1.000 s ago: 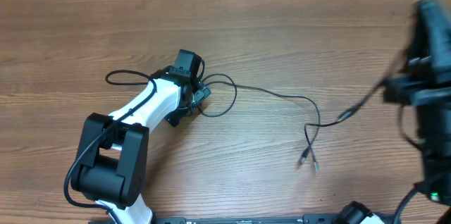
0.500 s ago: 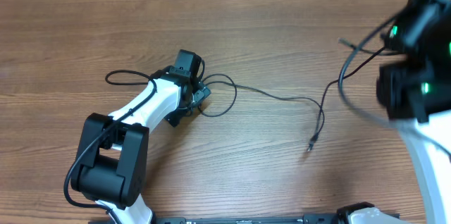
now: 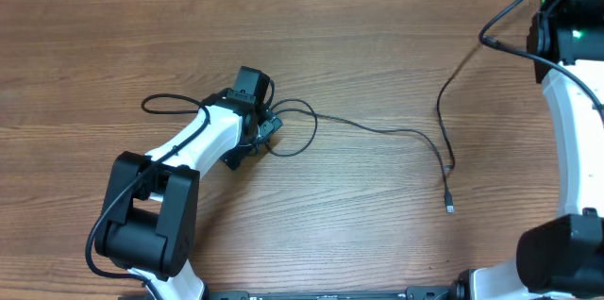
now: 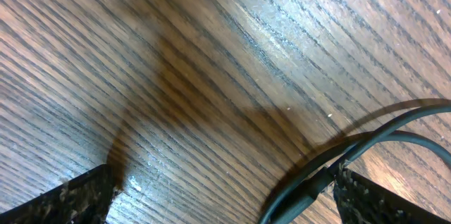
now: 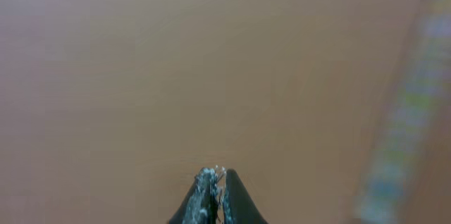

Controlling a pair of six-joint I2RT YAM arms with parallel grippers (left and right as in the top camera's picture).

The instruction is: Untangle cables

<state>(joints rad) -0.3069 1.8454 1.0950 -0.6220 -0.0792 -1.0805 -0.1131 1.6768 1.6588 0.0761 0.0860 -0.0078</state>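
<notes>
Thin black cables (image 3: 300, 123) lie looped on the wooden table under my left gripper (image 3: 261, 123). That gripper is open and low over the wood, its fingertips (image 4: 394, 199) set wide around the loops. In the left wrist view two cable strands (image 4: 366, 143) curve just inside the right-hand fingertip. One strand (image 3: 382, 130) runs right, bends toward the near side, and its free plug end (image 3: 449, 208) rests on the table. My right gripper (image 5: 220, 175) is shut and raised at the far right corner; the lifted cable (image 3: 442, 102) leads up to it.
The left arm's white link and black base (image 3: 146, 210) cover the near-left table. The right arm (image 3: 571, 121) stands along the right edge. A second loop (image 3: 165, 104) lies left of the left gripper.
The right arm has swung lower at the far right corner, its cable still slack. The plug end slid right across the table. The left arm has not moved.
</notes>
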